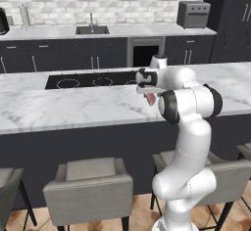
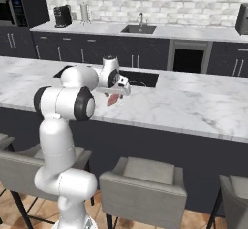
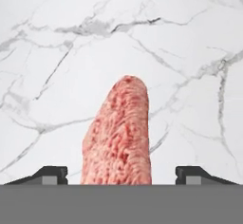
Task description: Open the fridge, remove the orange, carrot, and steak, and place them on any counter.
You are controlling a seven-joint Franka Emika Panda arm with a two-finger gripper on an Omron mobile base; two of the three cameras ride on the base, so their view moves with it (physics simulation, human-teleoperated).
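Observation:
The steak [image 3: 118,133], a pinkish-red slab, lies between my fingertips [image 3: 50,173], with a clear gap on each side. My gripper [image 3: 121,174] is open and points down at the white marble counter [image 3: 57,52]. From the base cameras the steak [image 1: 151,99] [image 2: 113,99] is right under the gripper [image 1: 147,94] [image 2: 117,93]. Whether its lower tip touches the marble I cannot tell. The fridge, orange and carrot are out of view.
A black cooktop [image 1: 93,80] [image 2: 140,80] is set in the counter just beyond the gripper. Grey stools [image 1: 90,186] [image 2: 145,184] line the near side. The back wall counter holds a sink [image 1: 92,29] and a toaster oven [image 1: 193,13].

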